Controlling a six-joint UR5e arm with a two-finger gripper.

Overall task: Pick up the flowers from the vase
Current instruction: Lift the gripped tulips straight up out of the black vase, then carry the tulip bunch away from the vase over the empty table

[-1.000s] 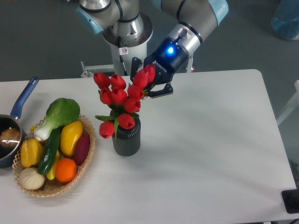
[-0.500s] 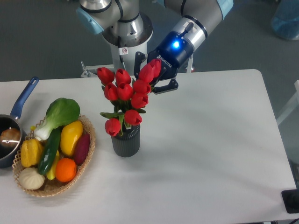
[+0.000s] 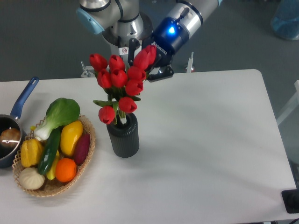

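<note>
The gripper sits right behind the top buds, jaws clamped on the tulip bunch; can't tell how wide they stand. Red tulips standing in the ribbed dark vase, mid-table just beside the wicker basket. Probably very light, with soft buds that crush easily and bendy stems. Best taken around the bunched stems just above the vase rim, not by the heads. Might drag the vase along if snug. Some white lettering on the gripper body, too small to read. Small sticker on the arm base, also unreadable.
</note>
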